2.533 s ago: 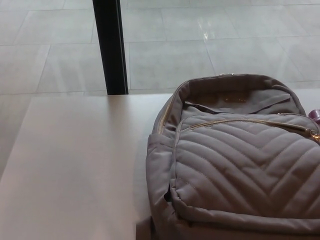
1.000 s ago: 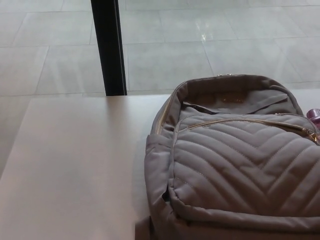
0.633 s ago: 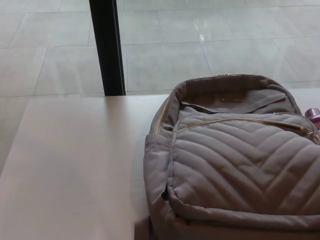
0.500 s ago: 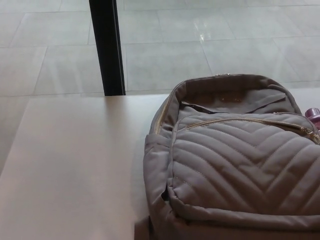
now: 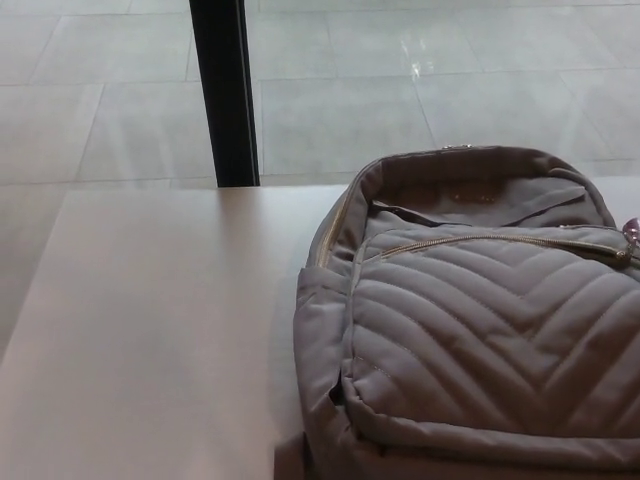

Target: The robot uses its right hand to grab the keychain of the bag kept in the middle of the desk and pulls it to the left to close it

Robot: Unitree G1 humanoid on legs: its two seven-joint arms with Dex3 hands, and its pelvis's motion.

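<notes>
Recording a grey quilted bag (image 5: 480,340) lying flat on the worktop (image 5: 150,320), toward its right side and running off the picture's right and bottom edges. Noting the top compartment (image 5: 465,195) gaping open and a gold zip (image 5: 480,239) running across the front pocket. Locating the keychain (image 5: 631,231) as a small pinkish piece at the far right edge, just beside the zip's end, and leaving its shape unconfirmed, being cut off there. Finding neither the left hand nor the right hand in view, so declining to state whether either is apart or closed. Judging the bag soft and light, likely to slide or bunch under a leftward pull. Judging the keychain small, dangling, possibly slippery. Advising a firm pinch on its body close to the slider. Rating the task as under way.
</notes>
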